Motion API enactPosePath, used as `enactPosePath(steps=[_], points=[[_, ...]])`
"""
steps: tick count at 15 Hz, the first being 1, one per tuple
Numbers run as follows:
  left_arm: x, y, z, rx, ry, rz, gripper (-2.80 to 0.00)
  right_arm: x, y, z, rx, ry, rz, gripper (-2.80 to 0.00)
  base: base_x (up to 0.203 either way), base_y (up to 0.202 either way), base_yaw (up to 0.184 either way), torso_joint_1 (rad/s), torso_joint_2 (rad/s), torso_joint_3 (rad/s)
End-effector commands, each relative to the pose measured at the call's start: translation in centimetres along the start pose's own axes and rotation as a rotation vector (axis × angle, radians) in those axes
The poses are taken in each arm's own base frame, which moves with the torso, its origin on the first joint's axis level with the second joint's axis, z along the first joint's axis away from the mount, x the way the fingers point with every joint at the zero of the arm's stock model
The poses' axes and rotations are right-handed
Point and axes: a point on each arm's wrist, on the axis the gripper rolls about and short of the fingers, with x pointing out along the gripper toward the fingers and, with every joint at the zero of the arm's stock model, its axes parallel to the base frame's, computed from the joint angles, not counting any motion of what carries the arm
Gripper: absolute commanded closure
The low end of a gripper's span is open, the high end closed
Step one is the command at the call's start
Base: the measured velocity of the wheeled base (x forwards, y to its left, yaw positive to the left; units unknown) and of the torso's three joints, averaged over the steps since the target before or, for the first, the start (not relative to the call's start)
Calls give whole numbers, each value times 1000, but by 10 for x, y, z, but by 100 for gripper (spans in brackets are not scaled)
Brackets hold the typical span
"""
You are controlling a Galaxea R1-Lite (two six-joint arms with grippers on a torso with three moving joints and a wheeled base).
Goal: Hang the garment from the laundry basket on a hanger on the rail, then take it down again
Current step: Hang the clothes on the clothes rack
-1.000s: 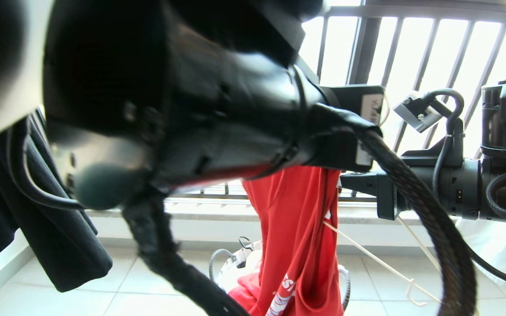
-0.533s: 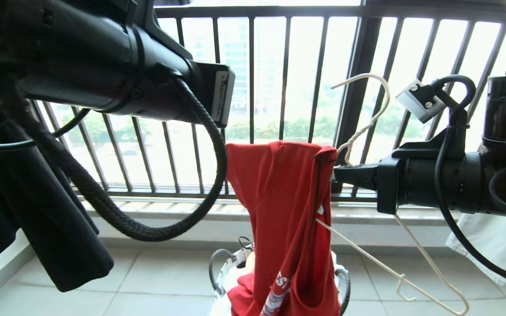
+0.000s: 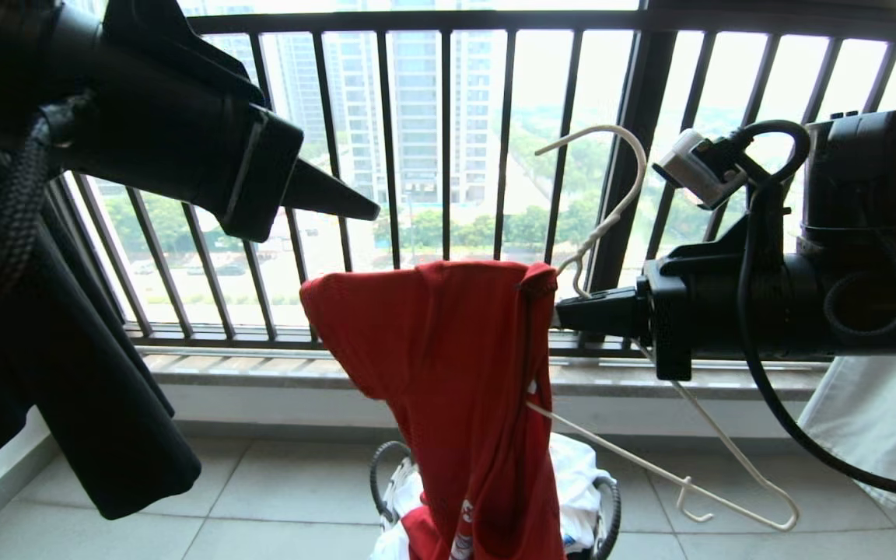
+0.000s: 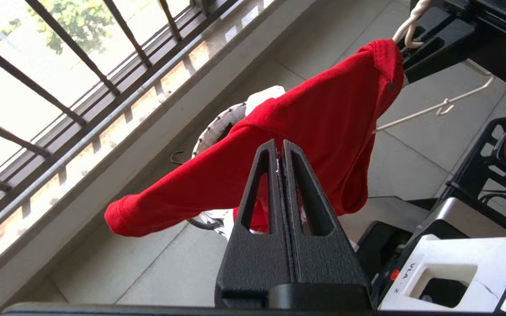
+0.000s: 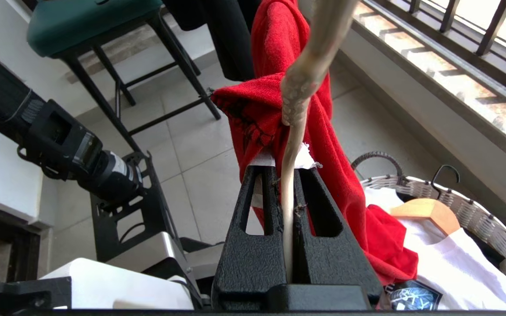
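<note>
The red garment (image 3: pixel 448 365) hangs over one arm of the off-white wire hanger (image 3: pixel 621 204), its lower end trailing into the laundry basket (image 3: pixel 610 498) on the floor. My right gripper (image 3: pixel 565 315) is shut on the hanger's neck (image 5: pixel 296 118) just below the twisted part. The hanger's other arm (image 3: pixel 650 467) sticks out bare to the lower right. My left gripper (image 3: pixel 370 211) is shut and empty, up and to the left of the garment (image 4: pixel 323 114) and apart from it. The rail is out of view.
A black T-shirt (image 3: pixel 106 420) hangs at the left and a white cloth (image 3: pixel 876 420) at the right. The dark barred window railing (image 3: pixel 448 155) stands behind. The basket (image 5: pixel 455 197) holds white clothes and a wooden hanger (image 5: pixel 428 213). A green stool (image 5: pixel 95 17) stands behind.
My left arm has swung up and to the left, clear of the garment, and its gripper has shut. The garment's shoulder now spreads further left along the hanger, which has tilted slightly.
</note>
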Motion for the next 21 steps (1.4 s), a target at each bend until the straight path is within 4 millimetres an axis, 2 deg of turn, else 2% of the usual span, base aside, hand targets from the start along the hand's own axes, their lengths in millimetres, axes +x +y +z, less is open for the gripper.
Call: enactPosePath(steps=[1,4,5,6,8,10,15,17,21], points=[[13,5,-7,44,40,-101,0,2,0,-3,14,30,48,0,0,0,0,0,0,0],[20,-2,-12,84,95,-163,0,-5,4,0,4,15,51,0,0,0,0,0,0,0],[19,-4,-12,90,92,-170,-157,-5,4,0,4,15,51,0,0,0,0,0,0,0],[19,-9,-10,103,85,-185,-280,-5,3,0,5,16,51,0,0,0,0,0,0,0],[19,-17,-8,121,79,-211,-280,-7,5,1,0,10,51,0,0,0,0,0,0,0],[28,-19,-8,136,87,-232,-280,-9,7,1,-2,6,53,0,0,0,0,0,0,0],[46,-20,-8,147,97,-268,-280,-18,14,6,-24,-19,57,0,0,0,0,0,0,0],[55,-18,-7,141,58,-354,-280,-23,18,6,-28,-24,71,0,0,0,0,0,0,0],[55,-19,-7,144,55,-358,-280,-28,23,5,-35,-26,120,0,0,0,0,0,0,0]])
